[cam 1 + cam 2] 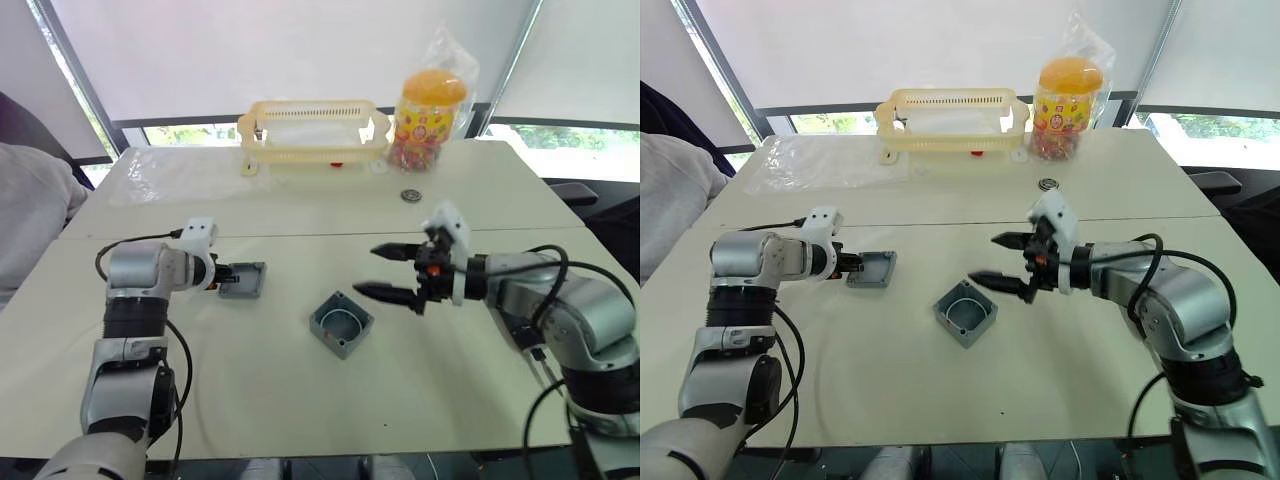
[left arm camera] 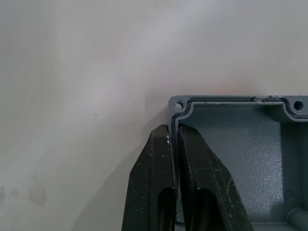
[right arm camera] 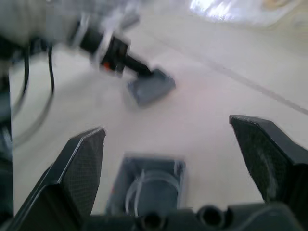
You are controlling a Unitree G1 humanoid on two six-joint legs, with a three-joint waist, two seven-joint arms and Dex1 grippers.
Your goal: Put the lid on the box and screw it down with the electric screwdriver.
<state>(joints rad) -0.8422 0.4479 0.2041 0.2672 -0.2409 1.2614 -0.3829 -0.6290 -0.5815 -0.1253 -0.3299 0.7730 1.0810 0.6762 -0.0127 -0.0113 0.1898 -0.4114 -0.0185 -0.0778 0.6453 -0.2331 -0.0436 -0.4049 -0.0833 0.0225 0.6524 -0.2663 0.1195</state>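
Lid (image 2: 231, 144) rim between left fingers (image 2: 154, 187)

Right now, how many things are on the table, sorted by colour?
Grey: 2, the lid and the box.
Yellow: 1, the basket.
Orange-topped: 1, the candy jar.
Dark: 1, a small round disc.
Total: 5.

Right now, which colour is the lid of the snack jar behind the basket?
Orange. The snack jar's lid shows best in the right eye view.
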